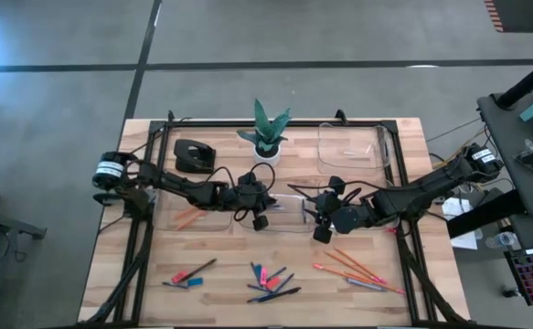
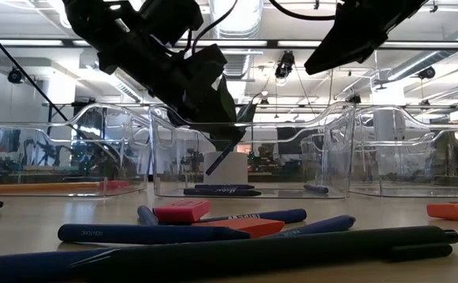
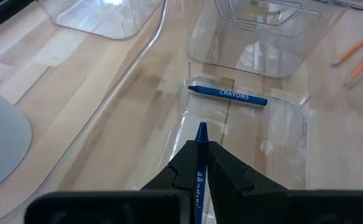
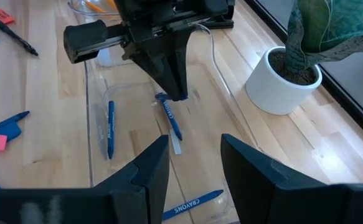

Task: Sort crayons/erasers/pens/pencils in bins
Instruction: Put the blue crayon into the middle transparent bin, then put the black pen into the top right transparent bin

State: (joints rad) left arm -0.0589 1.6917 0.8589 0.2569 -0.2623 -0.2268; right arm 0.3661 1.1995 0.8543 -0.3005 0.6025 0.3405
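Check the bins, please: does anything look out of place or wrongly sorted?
Nothing stands out. The middle bin holds only blue crayons, and the left gripper, shut on another crayon, hangs over it. The right gripper waits open nearby.

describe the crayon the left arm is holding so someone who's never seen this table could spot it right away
Start at the white plant pot at the table's far edge and come toward the near edge to the clear bin in the middle. Above it hangs the left gripper, jaws shut on a blue crayon. Unlike the other crayons lying flat in that bin, this one is clamped, its tip poking out beyond the jaws.
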